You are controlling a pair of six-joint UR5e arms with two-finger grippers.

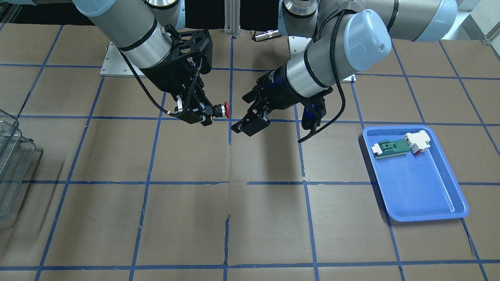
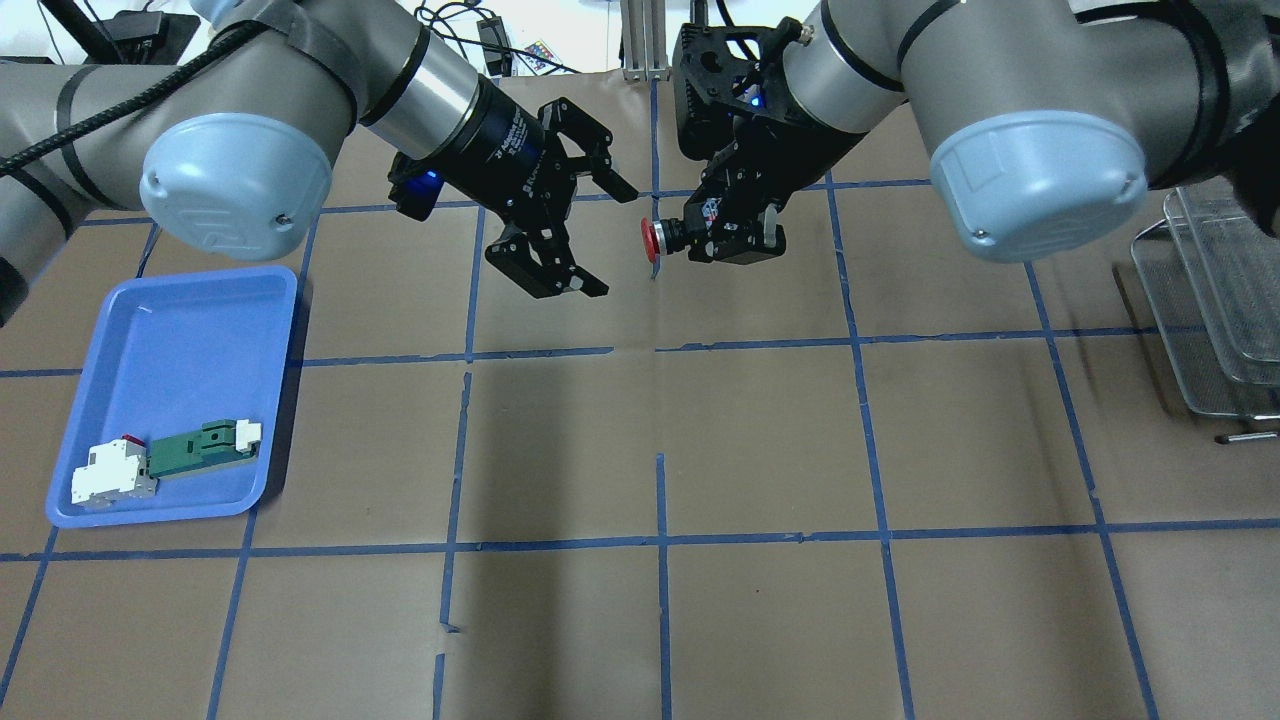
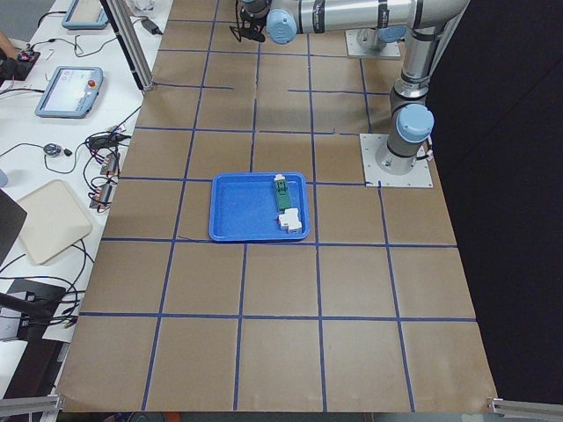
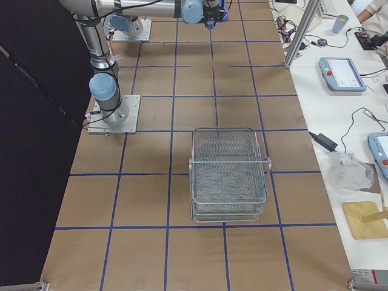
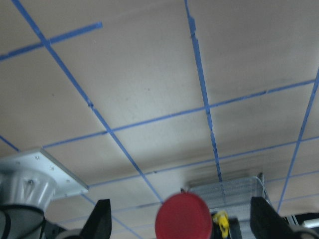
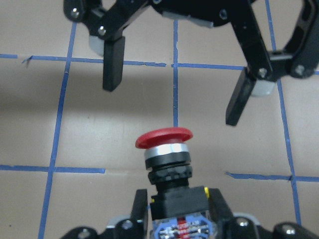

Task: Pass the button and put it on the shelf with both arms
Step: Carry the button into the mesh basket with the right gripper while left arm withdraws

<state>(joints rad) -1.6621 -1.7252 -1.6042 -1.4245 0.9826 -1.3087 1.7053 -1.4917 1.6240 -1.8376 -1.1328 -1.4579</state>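
Button [image 2: 654,241]: small red mushroom-head push switch, held in the air above the middle of the table [image 2: 760,450]. Its rear block is pinched by the right gripper [image 2: 705,238], and its red cap points at the left gripper [image 2: 611,240], whose fingers are spread wide just beside the cap without touching it. Handling, as judged: light and rigid, with a rounded cap that is likely slippery and may depress if pushed end-on, so the black barrel behind the head offers the surer hold. Shelf [image 4: 229,173]: stands well apart, toward the right arm's end of the table.
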